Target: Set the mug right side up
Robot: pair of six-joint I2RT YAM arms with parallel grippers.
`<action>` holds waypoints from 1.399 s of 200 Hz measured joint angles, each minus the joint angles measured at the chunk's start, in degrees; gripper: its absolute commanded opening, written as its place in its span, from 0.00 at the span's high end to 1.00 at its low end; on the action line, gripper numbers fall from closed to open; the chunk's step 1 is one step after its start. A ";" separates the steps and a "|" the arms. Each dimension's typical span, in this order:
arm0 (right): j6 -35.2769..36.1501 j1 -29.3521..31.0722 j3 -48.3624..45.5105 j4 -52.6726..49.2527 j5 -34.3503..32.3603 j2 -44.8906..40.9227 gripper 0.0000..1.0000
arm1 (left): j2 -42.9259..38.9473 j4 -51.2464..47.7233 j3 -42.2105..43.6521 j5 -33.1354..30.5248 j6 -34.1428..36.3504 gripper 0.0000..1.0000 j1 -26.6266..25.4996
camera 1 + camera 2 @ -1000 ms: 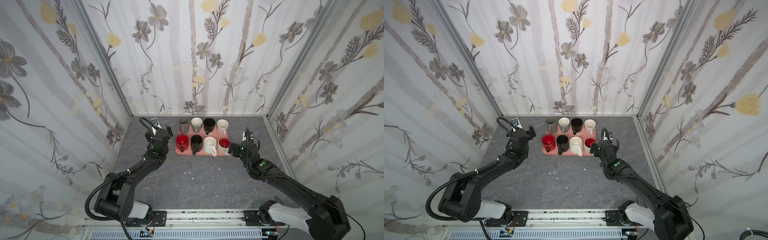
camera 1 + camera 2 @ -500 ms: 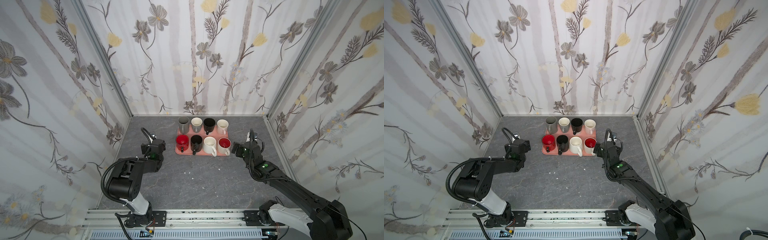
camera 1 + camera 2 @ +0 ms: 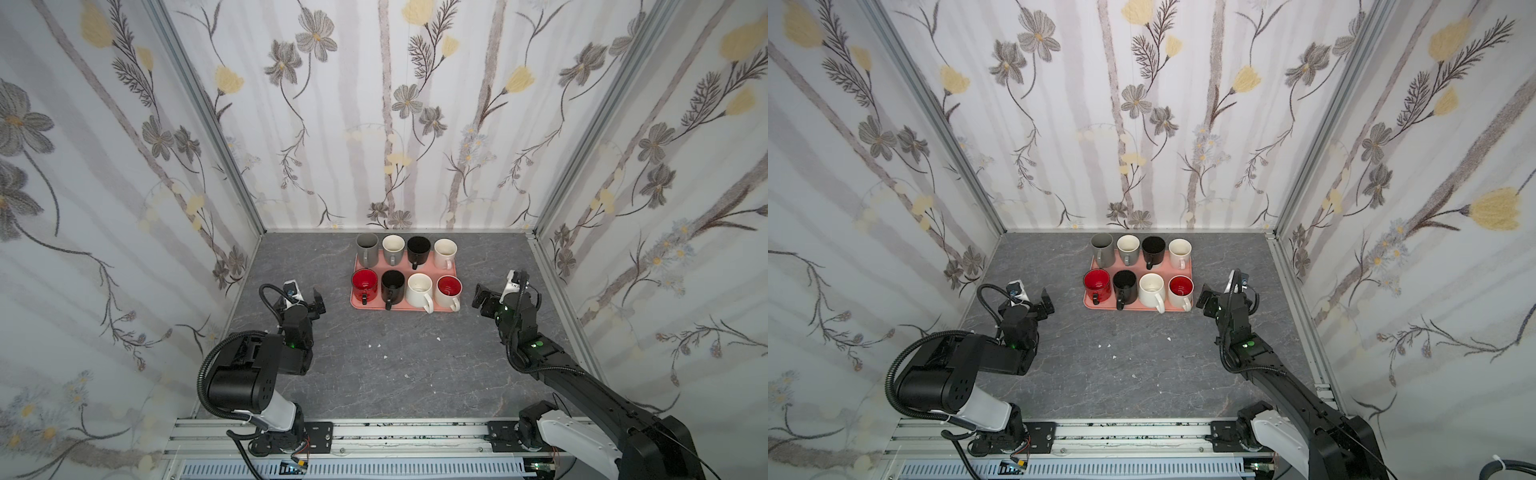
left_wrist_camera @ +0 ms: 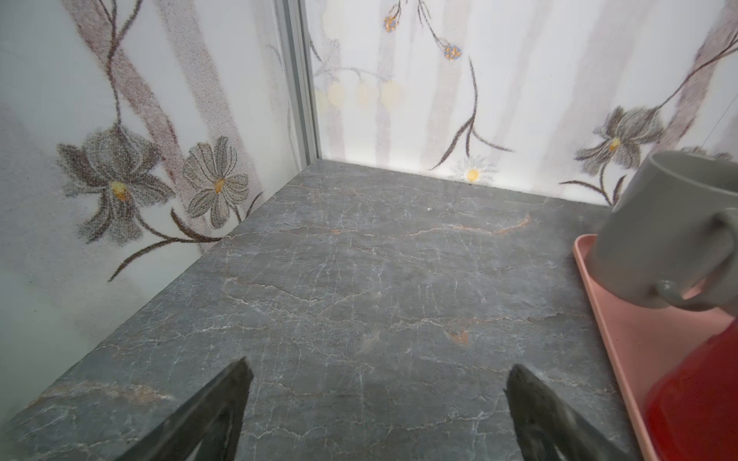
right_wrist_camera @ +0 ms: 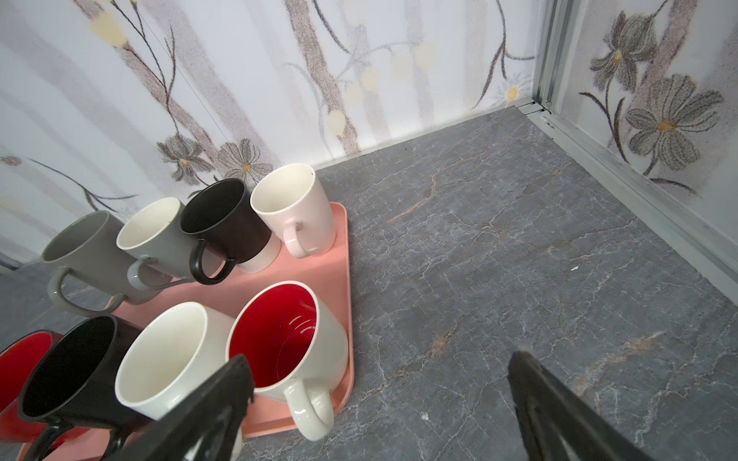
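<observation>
Left arm: folded back on itself at the near left, wrist low, pointing toward the far wall.
Right arm: stretched from the near right base toward the far side, wrist right of the tray (image 3: 399, 308).
Table (image 3: 374, 374): dark grey, stone-look, pale veins.
Tray: flat pink plastic, rounded corners, far middle.
Mugs (image 3: 419, 287): eight glazed mugs, two rows of four on the tray, all mouth up.
Left gripper (image 3: 303, 300): jaws wide apart, empty, over bare table left of the tray.
Right gripper (image 3: 500, 297): jaws wide apart, empty, near the red-lined white mug (image 3: 449, 289) at the tray's near right corner, not touching it.
</observation>
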State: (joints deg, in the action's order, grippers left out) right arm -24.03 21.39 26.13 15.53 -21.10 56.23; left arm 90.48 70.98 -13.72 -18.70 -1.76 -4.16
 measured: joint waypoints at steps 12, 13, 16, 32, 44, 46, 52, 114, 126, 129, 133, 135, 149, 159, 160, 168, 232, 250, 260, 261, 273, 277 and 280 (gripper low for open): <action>0.70 -0.92 -2.43 2.80 0.13 -1.33 0.00 | 0.35 0.44 0.44 0.68 -0.42 0.00 0.35; 0.72 -0.96 -2.56 2.95 0.13 -1.40 0.00 | 0.39 0.63 0.46 0.74 -0.42 0.00 0.33; 0.94 -1.22 -3.06 3.52 0.11 -1.70 0.00 | 0.50 1.46 0.55 0.92 -0.46 0.00 0.31; 2.25 -3.08 -5.31 7.13 -0.17 -3.23 0.00 | 0.55 3.13 0.61 1.16 -1.36 0.00 0.13; 3.52 -5.03 -6.38 10.10 -0.33 -3.72 0.00 | 0.57 3.74 0.61 0.83 -1.70 0.00 0.31; 3.67 -5.42 -6.56 10.60 -0.33 -3.74 0.00 | 0.57 3.82 0.61 0.76 -1.73 0.00 0.33; 4.37 -6.67 -6.99 12.11 -0.42 -3.74 0.00 | 0.57 4.09 0.63 0.72 -1.88 0.00 0.37; 12.02 -20.15 -13.35 26.82 3.48 2.89 0.00 | 0.57 5.27 0.70 0.68 -2.34 0.00 0.35; 13.55 -20.76 -15.21 30.84 5.51 6.62 0.00 | 0.57 5.29 0.70 0.68 -2.36 0.00 0.35; 13.90 -20.81 -15.45 31.71 5.88 7.61 0.00 | 0.57 5.29 0.70 0.68 -2.36 0.00 0.35; 14.43 -20.90 -15.67 33.09 6.49 9.22 0.00 | 0.57 5.29 0.70 0.68 -2.38 0.00 0.35; 14.73 -20.96 -15.76 33.83 6.86 10.03 0.00 | 0.57 5.29 0.70 0.68 -2.43 0.00 0.35; 16.28 -21.09 -15.74 39.06 8.98 15.45 0.00 | 0.57 5.29 0.70 0.68 -2.58 0.00 0.35; 17.09 -21.14 -15.15 41.07 10.16 18.49 0.00 | 0.57 5.29 0.70 0.68 -2.58 0.00 0.35; 17.14 -21.14 -15.10 41.27 10.27 18.71 0.00 | 0.57 5.29 0.70 0.68 -2.58 0.00 0.35; 17.64 -21.14 -15.04 44.00 10.93 21.00 0.00 | 0.57 5.29 0.70 0.68 -2.58 0.00 0.35; 19.17 -21.24 -14.95 56.13 14.73 29.92 0.00 | 0.57 5.31 0.72 0.68 -2.58 0.00 0.35; 19.43 -21.24 -14.95 56.30 14.95 29.97 0.00 | 0.57 5.31 0.72 0.68 -2.58 0.00 0.35; 19.58 -21.24 -14.95 56.43 14.95 29.97 0.00 | 0.57 5.31 0.72 0.68 -2.58 0.00 0.35; 19.58 -21.24 -14.95 56.46 14.95 29.97 0.00 | 0.57 5.31 0.72 0.68 -2.58 0.00 0.35; 19.61 -21.24 -14.95 56.68 14.97 29.97 0.00 | 0.57 5.31 0.72 0.66 -2.58 0.00 0.35; 19.61 -21.24 -14.95 56.74 14.99 29.97 0.01 | 0.57 5.31 0.72 0.66 -2.58 0.00 0.33; 19.63 -21.24 -14.95 56.76 14.99 29.97 0.00 | 0.57 5.31 0.72 0.66 -2.58 0.00 0.31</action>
State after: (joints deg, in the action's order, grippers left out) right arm -4.40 0.14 11.18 72.29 -6.11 86.19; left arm 91.05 76.29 -12.99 -18.04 -4.34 -3.86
